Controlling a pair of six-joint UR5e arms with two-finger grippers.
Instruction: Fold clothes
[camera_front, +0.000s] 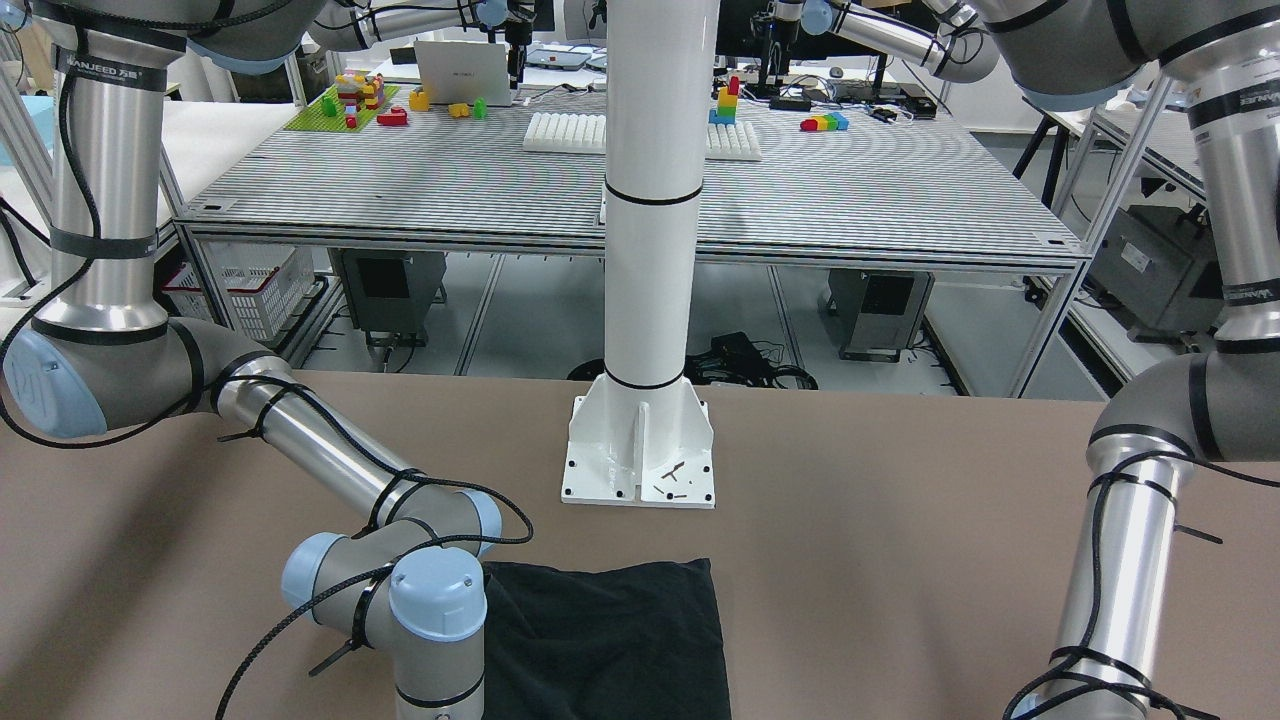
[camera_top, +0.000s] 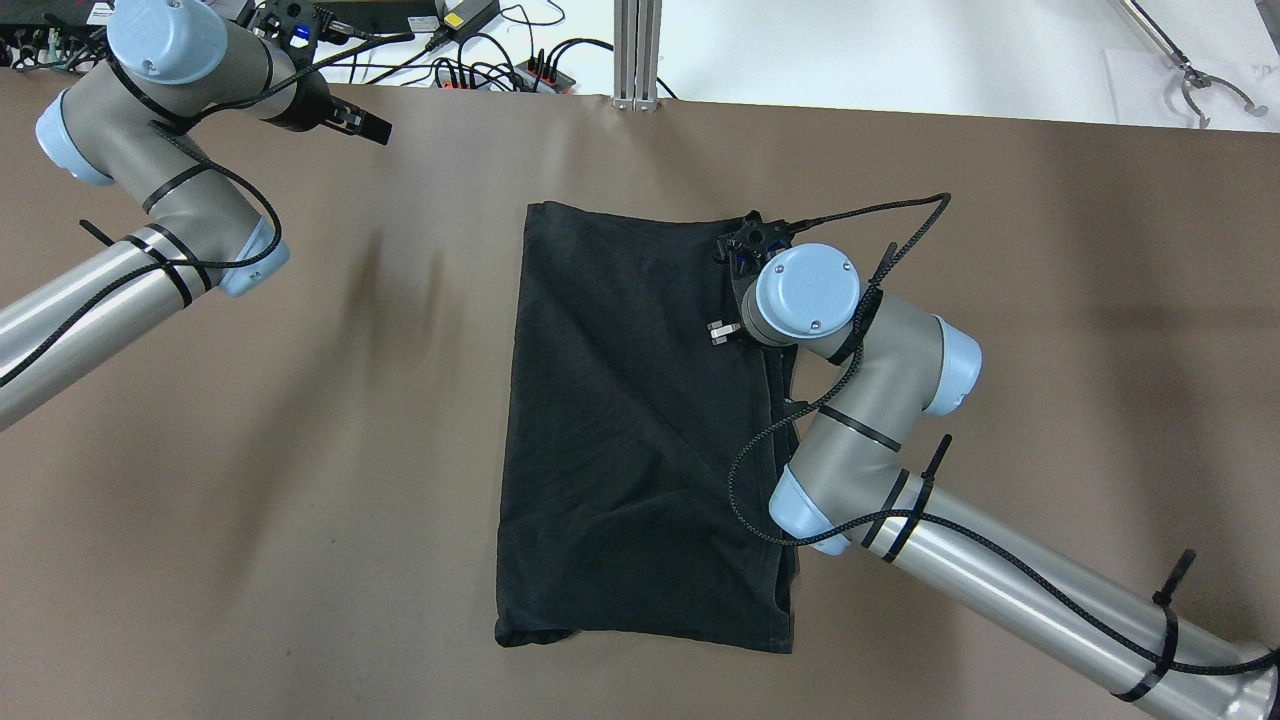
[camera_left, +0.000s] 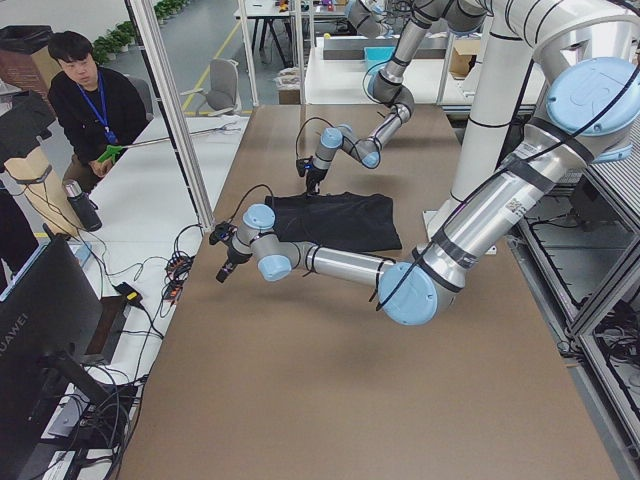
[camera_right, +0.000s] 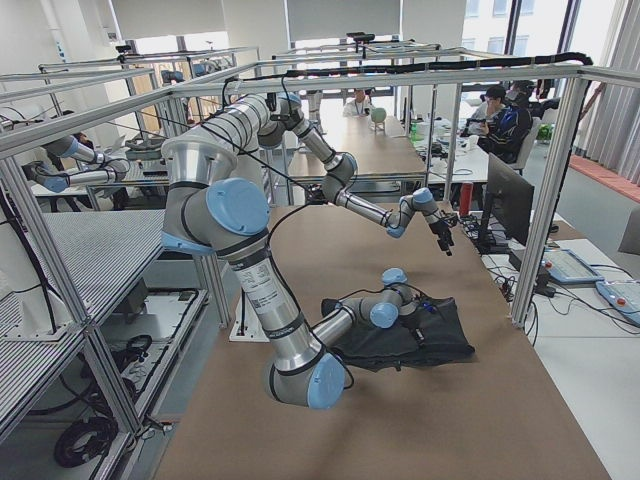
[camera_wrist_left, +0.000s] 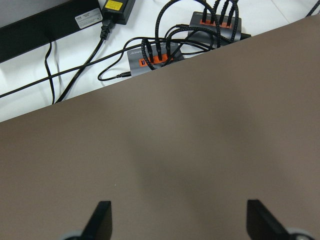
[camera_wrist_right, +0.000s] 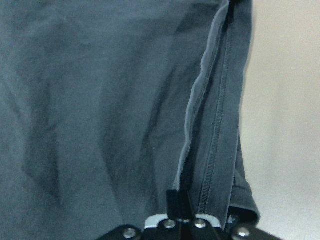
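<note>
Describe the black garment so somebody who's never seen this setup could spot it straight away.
Find the long brown table and the white post bolted to it; the garment lies flat just in front of the post's base. It is a black, lightly creased rectangle with the right end effector at its hemmed edge, the only cloth on the brown surface.

One garment lies on one table. Two arms reach over the table, the left arm and the right arm, with one gripper each: left gripper, right gripper. Past the far edge are two cable hubs and one black adapter.
</note>
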